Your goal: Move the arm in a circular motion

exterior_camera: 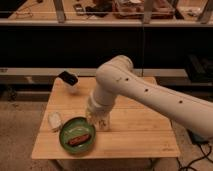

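The arm [150, 92] is large, glossy white, with small dark dots. It reaches in from the lower right, bends at a bulbous joint [116, 75] above the table's middle and drops down. My gripper [99, 120] hangs at its end, high over the wooden table [142, 135], just right of the green plate [63, 136]. The small white bottle seen before is hidden behind the gripper.
The green plate holds a brown piece of food [77, 140]. A small white object [55, 119] lies at the table's left edge. A black object on a white cup [68, 79] stands at the back left. Dark shelving runs behind the table.
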`<state>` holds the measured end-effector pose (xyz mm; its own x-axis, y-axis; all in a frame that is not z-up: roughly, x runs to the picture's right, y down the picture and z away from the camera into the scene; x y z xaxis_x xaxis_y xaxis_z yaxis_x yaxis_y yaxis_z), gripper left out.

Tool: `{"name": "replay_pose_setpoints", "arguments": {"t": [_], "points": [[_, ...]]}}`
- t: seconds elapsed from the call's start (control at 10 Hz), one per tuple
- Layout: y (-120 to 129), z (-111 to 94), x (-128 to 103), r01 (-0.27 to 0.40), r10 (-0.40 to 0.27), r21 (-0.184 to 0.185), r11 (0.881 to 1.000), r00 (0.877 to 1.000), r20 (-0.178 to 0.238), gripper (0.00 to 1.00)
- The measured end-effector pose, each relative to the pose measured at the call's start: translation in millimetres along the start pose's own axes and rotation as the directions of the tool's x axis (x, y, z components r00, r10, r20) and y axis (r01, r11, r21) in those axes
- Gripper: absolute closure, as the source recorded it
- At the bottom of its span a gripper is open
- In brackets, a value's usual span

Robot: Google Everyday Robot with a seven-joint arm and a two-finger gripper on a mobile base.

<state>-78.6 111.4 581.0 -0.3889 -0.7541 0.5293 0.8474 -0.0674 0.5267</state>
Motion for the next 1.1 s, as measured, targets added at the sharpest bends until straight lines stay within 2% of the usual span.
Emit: {"name": "replay_pose_setpoints", "arguments": {"t": [0.2, 0.3, 0.4, 0.5, 0.6, 0.7, 0.8, 0.9, 1.0, 1.1], "points": [[-25, 8, 28, 0.058, -0.058, 0.021, 0.998, 0.998, -0.006, 1.0], [-28, 19, 56, 0.074, -0.074, 0.001, 0.997, 0.997, -0.021, 1.0], [-18, 29, 79, 0.058, -0.059, -0.036, 0.998, 0.998, -0.038, 1.0], [8, 42, 108, 0.017, -0.024, -0.102, 0.995, 0.997, -0.067, 1.0], [43, 53, 134, -0.035, 0.017, -0.17, 0.985, 0.995, -0.103, 1.0], [81, 60, 158, -0.089, 0.057, -0.234, 0.968, 0.988, -0.14, 1.0], [117, 66, 179, -0.147, 0.098, -0.289, 0.946, 0.979, -0.176, 1.0], [156, 70, 199, -0.219, 0.153, -0.336, 0.916, 0.965, -0.211, 1.0], [191, 69, 209, -0.285, 0.207, -0.372, 0.883, 0.949, -0.236, 1.0], [213, 68, 212, -0.325, 0.242, -0.391, 0.861, 0.938, -0.248, 1.0]]}}
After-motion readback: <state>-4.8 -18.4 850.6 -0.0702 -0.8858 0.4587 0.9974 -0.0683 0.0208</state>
